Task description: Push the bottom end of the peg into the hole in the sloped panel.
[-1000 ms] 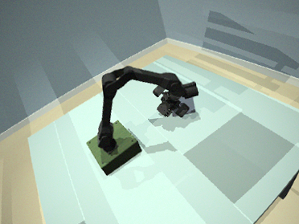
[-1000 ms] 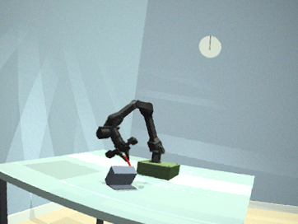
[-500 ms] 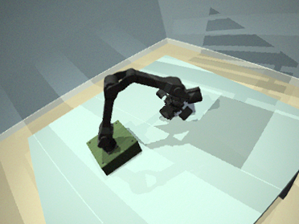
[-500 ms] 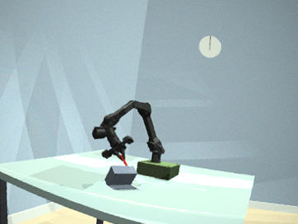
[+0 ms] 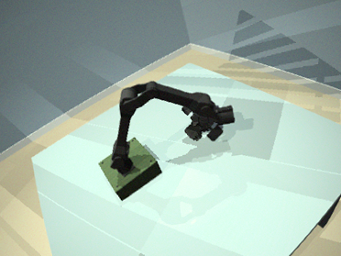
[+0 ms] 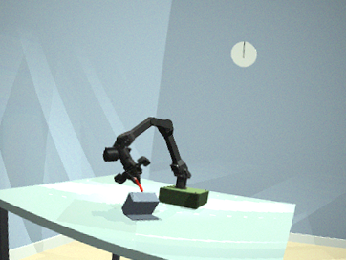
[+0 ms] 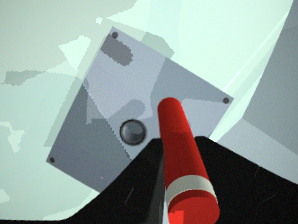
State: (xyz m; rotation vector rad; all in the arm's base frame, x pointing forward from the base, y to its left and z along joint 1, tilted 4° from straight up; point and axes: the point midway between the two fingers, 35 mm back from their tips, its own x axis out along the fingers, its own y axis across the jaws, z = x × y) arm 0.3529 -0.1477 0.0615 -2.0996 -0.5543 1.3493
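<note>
My gripper (image 5: 203,130) (image 6: 132,176) (image 7: 177,147) is shut on a round red peg (image 6: 139,187) (image 7: 182,163) with a white band near its upper end. The peg's bottom end points down at a grey sloped panel (image 6: 142,204) (image 7: 100,90) and hangs just above its face. In the wrist view the round dark hole (image 7: 132,131) lies a little to the left of the peg's tip, apart from it. In the top view the arm hides the peg and most of the panel.
The arm stands on a green base block (image 5: 134,171) (image 6: 184,197) behind the panel. The pale table (image 5: 255,196) (image 6: 216,235) ends close in front of the panel in the exterior view. A round clock (image 6: 243,54) hangs on the far wall.
</note>
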